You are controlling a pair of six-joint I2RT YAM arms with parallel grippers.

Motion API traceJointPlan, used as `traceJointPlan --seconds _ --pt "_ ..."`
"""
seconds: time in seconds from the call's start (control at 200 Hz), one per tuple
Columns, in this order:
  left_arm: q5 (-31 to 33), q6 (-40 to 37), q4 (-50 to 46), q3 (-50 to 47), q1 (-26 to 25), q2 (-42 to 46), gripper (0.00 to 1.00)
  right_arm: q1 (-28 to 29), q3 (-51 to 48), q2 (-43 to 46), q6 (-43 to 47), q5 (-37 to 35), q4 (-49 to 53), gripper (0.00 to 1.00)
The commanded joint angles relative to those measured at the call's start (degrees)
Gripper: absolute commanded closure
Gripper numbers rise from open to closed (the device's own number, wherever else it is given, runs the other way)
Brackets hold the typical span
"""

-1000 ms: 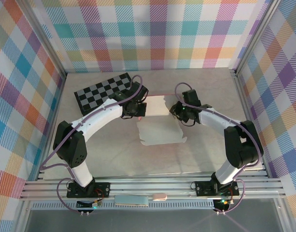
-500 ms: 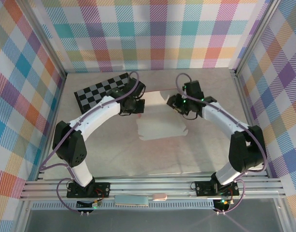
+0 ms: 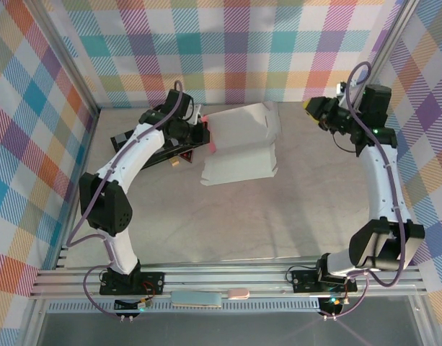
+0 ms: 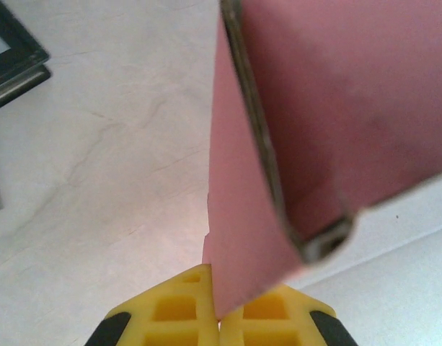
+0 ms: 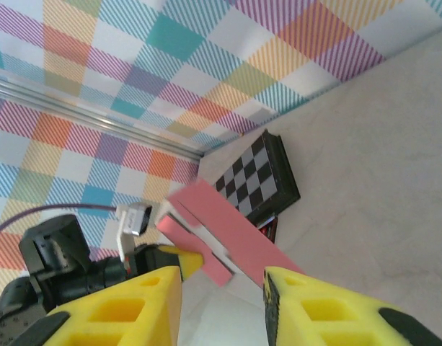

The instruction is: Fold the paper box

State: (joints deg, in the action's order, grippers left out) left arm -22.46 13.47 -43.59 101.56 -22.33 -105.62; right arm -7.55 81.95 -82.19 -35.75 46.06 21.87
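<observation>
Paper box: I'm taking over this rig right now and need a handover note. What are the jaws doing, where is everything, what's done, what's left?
Left gripper: jaws shut on the paper box, pinching its left edge.
Right gripper: jaws open, empty, raised toward the far right.
Box: back of the table, beside the checkered board.
Done: card partly folded, doubled at the held edge.
Left: remaining flaps; no closed box yet.

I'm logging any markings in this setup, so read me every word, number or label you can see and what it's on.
No text can be read in these pictures.
Paper box: plain pink and whitish card, no print visible.
Checkered board: black and grey squares, no letters or numbers visible.
Small red patch at the board's edge: may be a label, too small and blurred to read.
</observation>
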Motion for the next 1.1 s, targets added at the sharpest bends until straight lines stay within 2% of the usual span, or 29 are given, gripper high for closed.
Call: traceJointPlan --seconds 0.0,0.345,1.095 --pt "-8.98 -1.07 0.91 2.53 0.34 -1.77 1.00 0.22 -2.94 -1.72 4.79 10.00 -3.22 0.65" --pt "-13.59 1.72 3.07 2.28 0.44 -4.95 1.00 0.60 -6.20 -3.48 9.79 15.18 -8.03 0.64" --pt "-16.35 2.73 3.91 3.88 0.42 -7.43 1.00 4.11 -0.74 -9.54 17.56 10.50 -1.35 0.62"
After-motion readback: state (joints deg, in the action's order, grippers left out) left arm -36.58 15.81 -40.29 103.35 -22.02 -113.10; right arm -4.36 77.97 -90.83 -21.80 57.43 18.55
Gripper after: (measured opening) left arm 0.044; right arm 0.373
